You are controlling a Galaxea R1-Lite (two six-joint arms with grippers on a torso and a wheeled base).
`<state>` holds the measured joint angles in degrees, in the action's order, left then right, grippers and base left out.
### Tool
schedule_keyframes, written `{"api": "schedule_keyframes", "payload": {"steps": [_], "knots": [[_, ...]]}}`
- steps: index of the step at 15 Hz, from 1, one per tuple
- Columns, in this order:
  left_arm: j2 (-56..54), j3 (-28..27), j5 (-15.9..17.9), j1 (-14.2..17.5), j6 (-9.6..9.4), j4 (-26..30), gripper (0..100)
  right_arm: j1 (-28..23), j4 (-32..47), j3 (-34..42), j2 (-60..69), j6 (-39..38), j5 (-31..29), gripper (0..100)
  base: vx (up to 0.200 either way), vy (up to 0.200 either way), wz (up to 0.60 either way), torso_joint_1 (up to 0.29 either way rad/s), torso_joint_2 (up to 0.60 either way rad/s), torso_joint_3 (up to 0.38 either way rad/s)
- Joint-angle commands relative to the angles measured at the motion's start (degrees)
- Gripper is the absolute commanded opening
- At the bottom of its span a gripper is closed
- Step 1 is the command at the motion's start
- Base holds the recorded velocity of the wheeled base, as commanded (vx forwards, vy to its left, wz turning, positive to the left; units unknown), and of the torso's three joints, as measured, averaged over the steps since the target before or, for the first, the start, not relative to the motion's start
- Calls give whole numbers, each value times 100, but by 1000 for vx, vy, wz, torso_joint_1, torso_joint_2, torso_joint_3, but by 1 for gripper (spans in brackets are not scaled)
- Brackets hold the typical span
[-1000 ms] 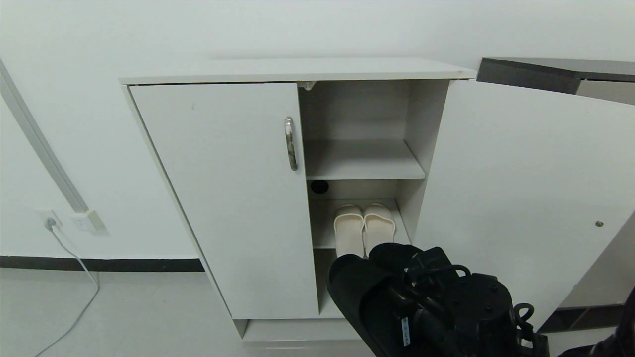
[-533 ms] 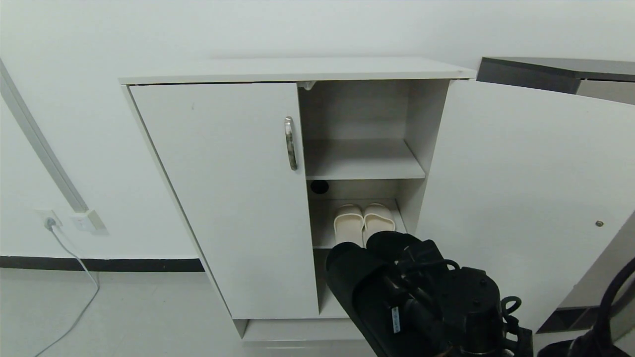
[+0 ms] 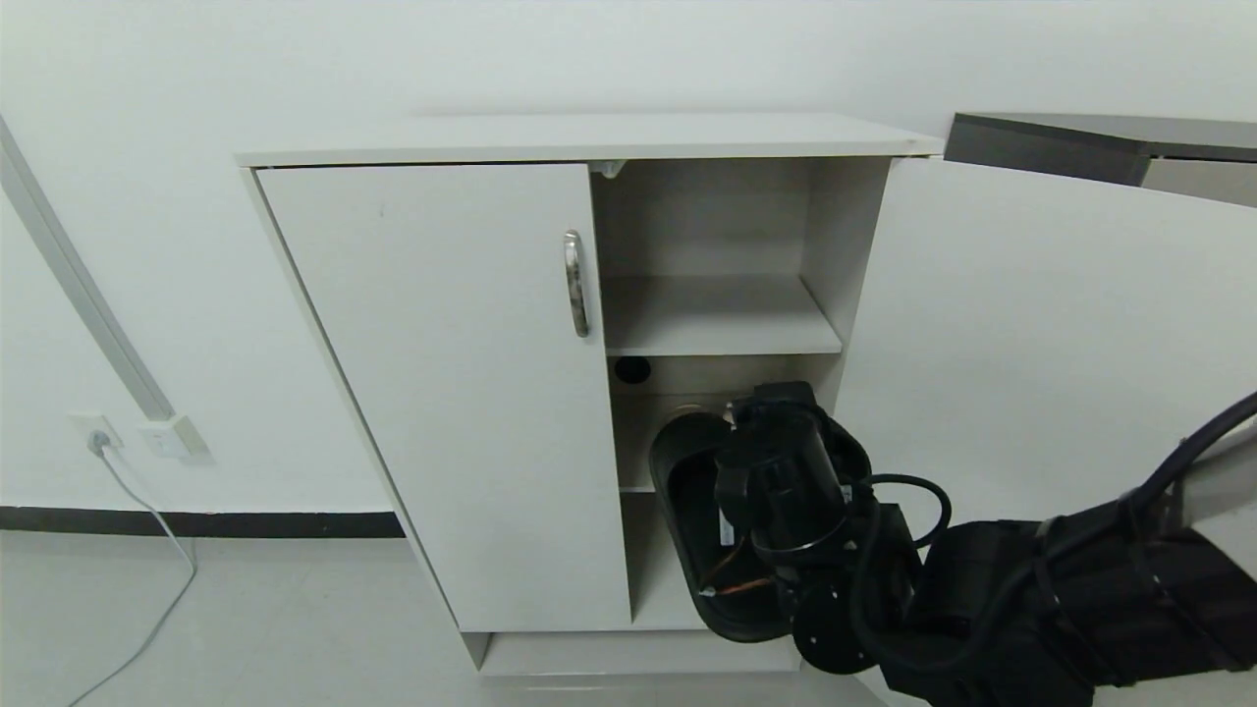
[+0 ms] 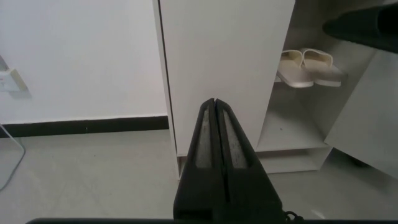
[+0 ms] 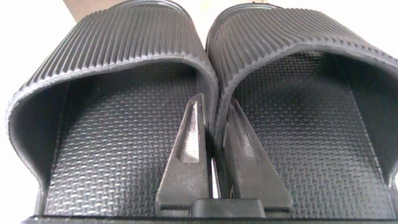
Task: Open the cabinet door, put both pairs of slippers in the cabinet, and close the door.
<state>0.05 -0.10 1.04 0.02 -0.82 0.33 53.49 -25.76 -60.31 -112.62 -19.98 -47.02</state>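
— Right wrist view first: what had the right gripper got?
— The black slippers; its two fingers were nearly together, pinching the adjoining inner walls of the pair, one finger inside each slipper.
— And where was that pair?
— In the head view the black slippers hung at the mouth of the cabinet, between the edge of the closed left door and the open right door; toes were up at the level of the middle shelf; whether they had passed the front edge I could not tell.
— What stood in the way?
— The pair and the wrist hid the middle compartment from the head; the left wrist view showed the cream slippers side by side on that shelf.
— The left gripper?
— Fingers pressed together, holding nothing; it was low, facing the closed door, well apart from both pairs.
— And round about?
— A metal handle on the closed door; an upper shelf; a dark round hole in the back panel; a wall socket with its cable off to the left; grey furniture behind the open door.
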Motion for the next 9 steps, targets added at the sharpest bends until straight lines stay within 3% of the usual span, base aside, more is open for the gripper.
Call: {"api": "schedule_keyframes", "payload": {"steps": [1, 4, 9], "knots": [[4, 1, 2, 6, 3, 2, 0, -23, 185, -544, -41, 144, -27, 0, 0, 0, 0, 0, 0, 0], [4, 1, 2, 6, 3, 2, 0, -23, 431, -1036, 20, 311, -378, 0, 0, 0, 0, 0, 0, 0], [4, 1, 2, 6, 3, 2, 0, 21, 466, -1080, 267, 328, -396, 0, 0, 0, 0, 0, 0, 0]]}}
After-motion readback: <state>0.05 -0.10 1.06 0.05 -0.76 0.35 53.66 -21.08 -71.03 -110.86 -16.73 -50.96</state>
